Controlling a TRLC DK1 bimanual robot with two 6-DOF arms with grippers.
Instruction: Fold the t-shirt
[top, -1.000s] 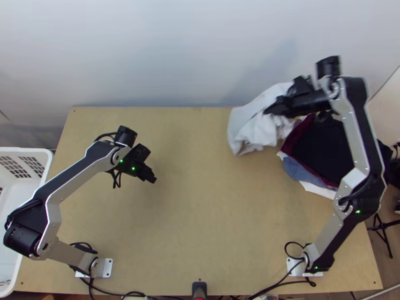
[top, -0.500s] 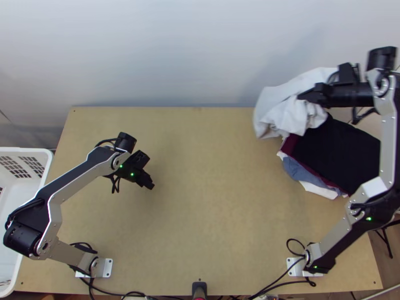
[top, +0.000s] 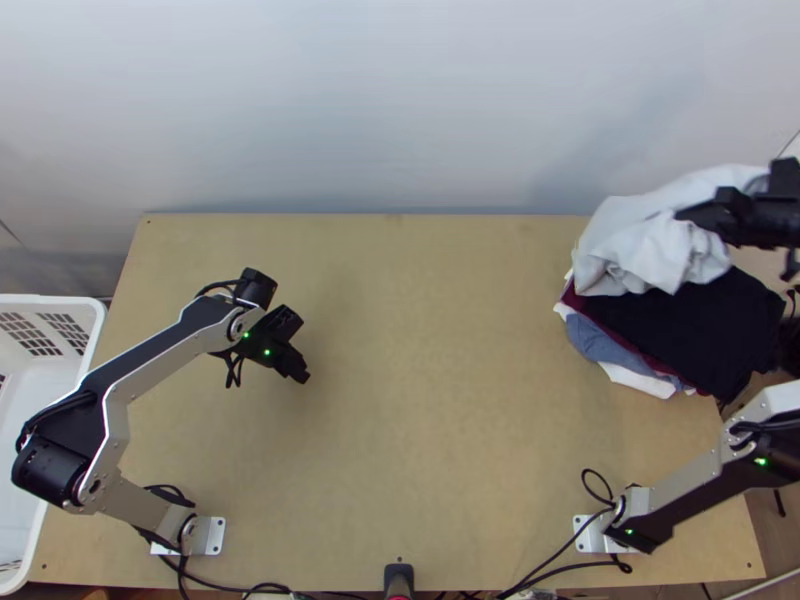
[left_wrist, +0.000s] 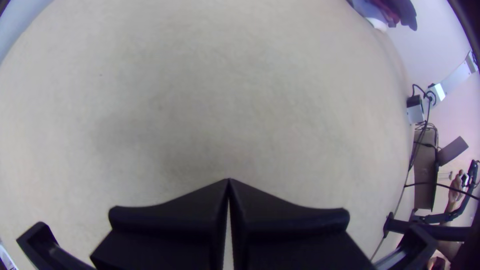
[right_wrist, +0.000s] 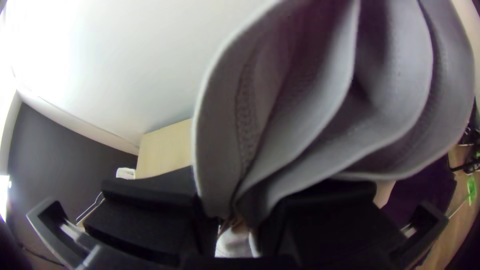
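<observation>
**T-shirt (top: 650, 245) brought over the clothes pile (top: 690, 325)**

Top view: the T-shirt, white and bunched, hung from the right gripper (top: 692, 213). One second earlier it had been mostly to the left of the pile's far end, above bare table (top: 430, 400); it now covered the pile's far part. The right gripper had travelled with it, from left of the pile to above its far side. The left gripper (top: 301, 375), well to the left of the pile, had shifted only slightly toward the near edge. The pile itself had kept its place.

Gripper states: in the right wrist view, the right gripper (right_wrist: 237, 225) pinched a gathered portion of the T-shirt, its loose folds and a stitched seam rising from between the fingers. In the left wrist view, the left gripper (left_wrist: 229, 182) was closed on nothing, tips together.

Obscured parts: the right arm was cut off at the right border, and the T-shirt hid the pile's far part. Whether the T-shirt touched the pile could not be told; its collar and sleeves could not be made out among the folds.
</observation>
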